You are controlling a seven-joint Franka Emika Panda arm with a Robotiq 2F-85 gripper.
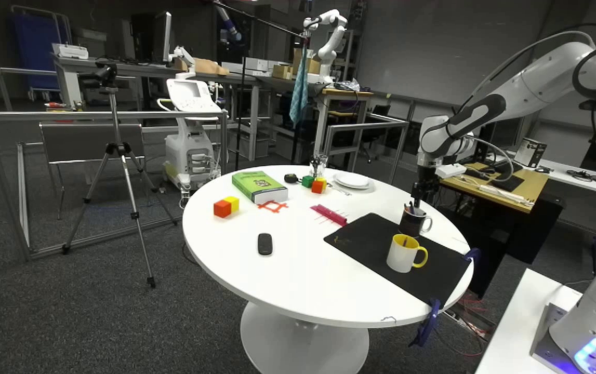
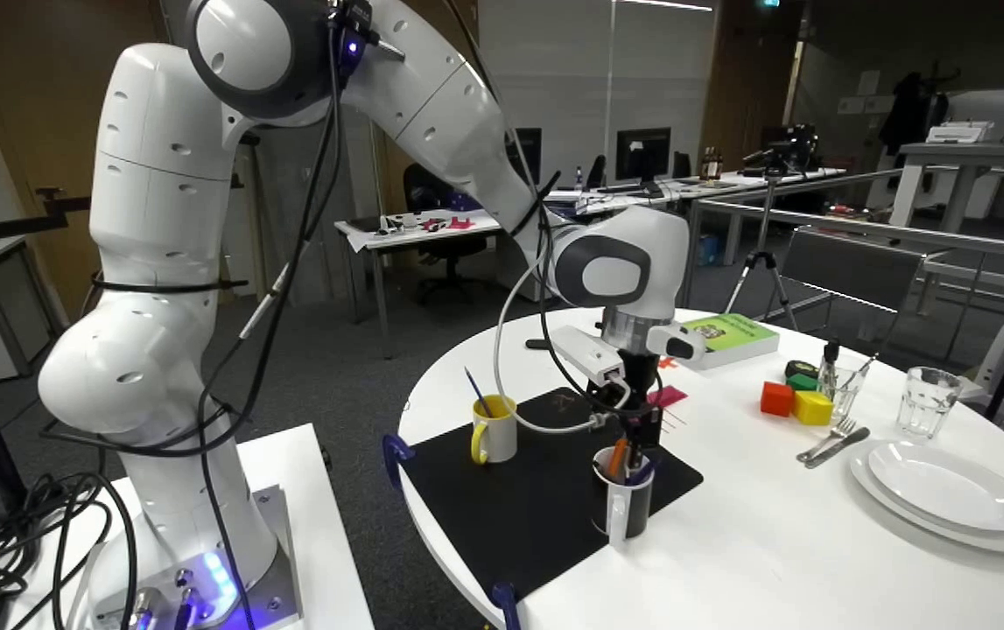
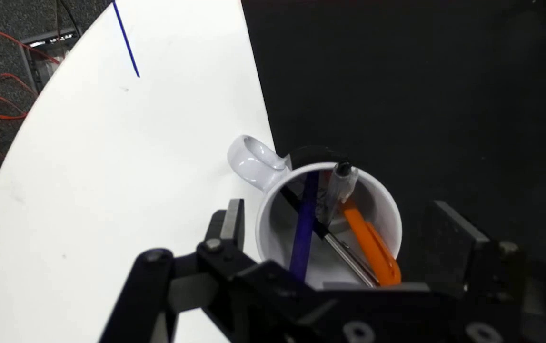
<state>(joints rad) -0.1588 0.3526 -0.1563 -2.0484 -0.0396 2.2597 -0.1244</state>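
My gripper (image 3: 349, 226) is open and empty, pointing down over a dark mug with a white inside (image 3: 381, 205). The fingers are spread to either side of the mug's rim in the wrist view. The mug holds an orange pen (image 3: 370, 243), a purple pen (image 3: 305, 224), a silver and black pen (image 3: 344, 252) and a clear pen with a black end (image 3: 339, 186). In both exterior views the gripper (image 1: 422, 191) (image 2: 642, 429) is just above the mug (image 1: 411, 224) (image 2: 635, 512). The mug stands upright at the edge of a black mat (image 2: 510, 516).
A white and yellow mug (image 1: 398, 255) (image 2: 502, 437) with a pencil stands on the mat. Stacked white plates (image 2: 948, 486), cutlery (image 2: 834, 444), glasses (image 2: 928, 402), coloured cubes (image 2: 777, 399) and a green book (image 1: 261, 183) lie farther off. Dark blue clamps (image 1: 426, 327) grip the table edge.
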